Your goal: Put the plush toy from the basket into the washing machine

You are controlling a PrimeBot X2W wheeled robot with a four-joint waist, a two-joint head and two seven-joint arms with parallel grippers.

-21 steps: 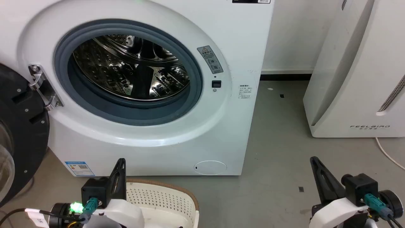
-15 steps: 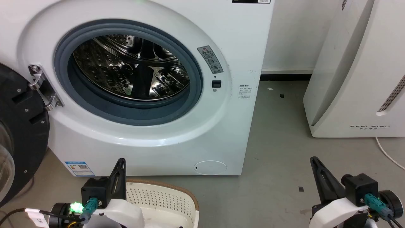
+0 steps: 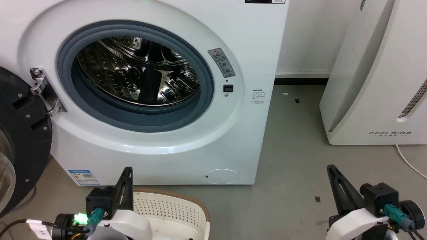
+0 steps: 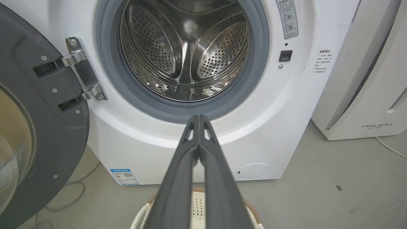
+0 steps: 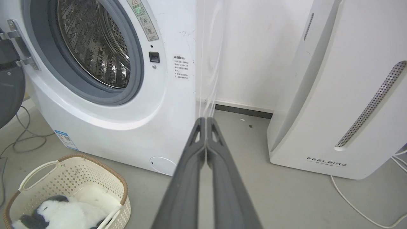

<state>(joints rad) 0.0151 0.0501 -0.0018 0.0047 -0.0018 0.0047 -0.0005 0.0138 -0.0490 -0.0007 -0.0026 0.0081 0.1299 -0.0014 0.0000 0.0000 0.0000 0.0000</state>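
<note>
Nothing has moved; left gripper [image 4: 198, 118] and right gripper [image 5: 206, 119] stay closed, empty. Toy [image 5: 73, 212] lies in near basket [image 5: 95, 175]: soft, light; pinch its white body.

The plush toy [image 5: 65, 212] is being cropped at lower left; the basket [image 3: 170, 208] is being half-hidden by the left tool [image 3: 127, 170].

1. My left gripper [image 3: 128, 170] sits low, fingers pressed together, pointing up toward the washing machine [image 3: 166, 153] straight ahead of it.
2. Beyond its tip the porthole is open onto the steel drum [image 3: 133, 73]; the black door [image 3: 20, 133] is swung out to its left.
3. Just to its right I see a corner of the basket [image 3: 173, 206].
4. My right gripper [image 3: 331, 168], also closed, is well apart over the grey floor [image 3: 293, 160], with the white FEELBIRD appliance [image 3: 367, 83] ahead of it.
</note>
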